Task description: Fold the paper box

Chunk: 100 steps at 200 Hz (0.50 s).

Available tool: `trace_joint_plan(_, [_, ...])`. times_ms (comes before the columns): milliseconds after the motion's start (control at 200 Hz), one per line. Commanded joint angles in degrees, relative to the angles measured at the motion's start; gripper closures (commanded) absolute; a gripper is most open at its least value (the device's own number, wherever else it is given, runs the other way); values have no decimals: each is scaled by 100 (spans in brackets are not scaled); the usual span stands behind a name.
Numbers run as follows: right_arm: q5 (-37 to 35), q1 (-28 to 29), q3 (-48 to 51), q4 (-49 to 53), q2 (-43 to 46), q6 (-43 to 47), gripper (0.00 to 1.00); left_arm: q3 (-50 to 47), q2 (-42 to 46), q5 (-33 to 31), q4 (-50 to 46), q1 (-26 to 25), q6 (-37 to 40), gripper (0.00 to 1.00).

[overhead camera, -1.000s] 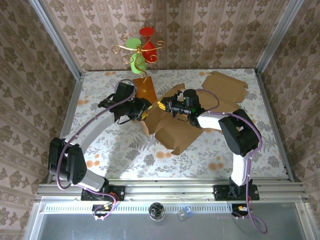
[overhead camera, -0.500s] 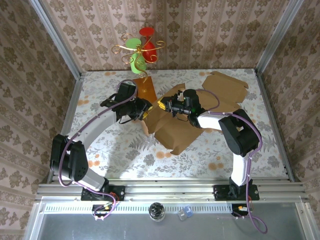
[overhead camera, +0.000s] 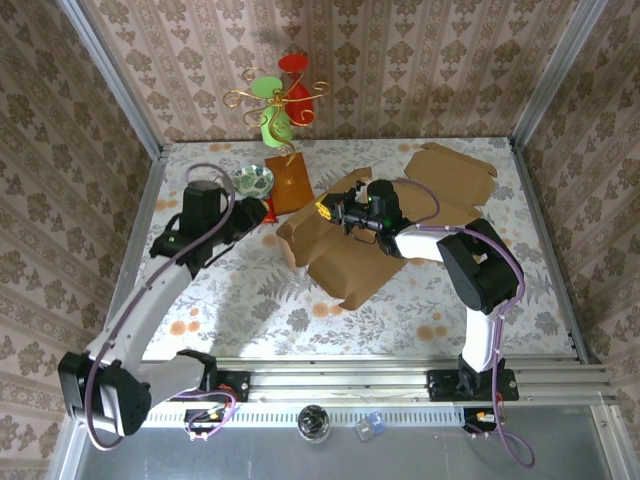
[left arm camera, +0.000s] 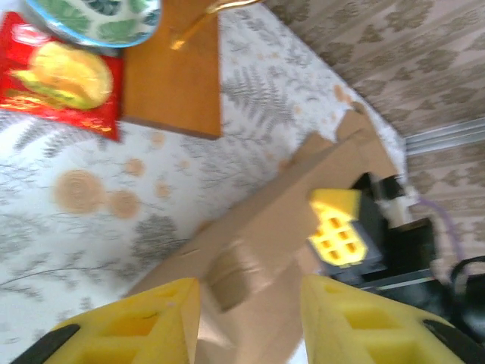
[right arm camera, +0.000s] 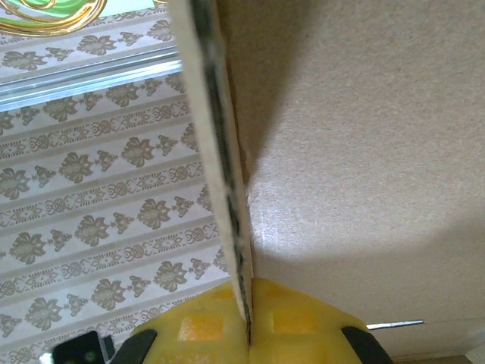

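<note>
Brown paper box (overhead camera: 345,265), lying half folded just beside the wooden board (overhead camera: 288,183), has one raised flap clamped in our right gripper (right arm camera: 248,307), so next we think our left gripper (left arm camera: 250,303), fingers apart and empty, must press a neighbouring flap inward.

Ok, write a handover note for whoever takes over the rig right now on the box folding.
Left gripper: jaws open, holding nothing, just off the left edge of the paper box and facing it.
Right gripper: jaws shut on a raised flap at the box's far side.
Box: mostly flat on the middle of the table. A second cardboard sheet lies flat at the back right.
Done: one flap is lifted and pinched.
Left: the other walls are not yet up and the box is not formed or closed.
</note>
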<state>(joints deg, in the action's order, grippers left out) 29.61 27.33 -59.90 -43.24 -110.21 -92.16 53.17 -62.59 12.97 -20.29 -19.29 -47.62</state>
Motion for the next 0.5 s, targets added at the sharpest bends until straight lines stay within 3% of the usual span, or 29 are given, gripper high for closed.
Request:
trace_joint_plan(0, [-139,44,-14,-193,106,-100,100,-1001,114,35,824,190,1298,61])
trace_joint_plan(140, [-112,53,-32,-184,82,-90,100,-1991,-51,850,2314,339,1921,61])
trace_joint_plan(495, [-96,62,-26,-202,18,-115,100,-2340,-1155,1110,3433,149,3033,52])
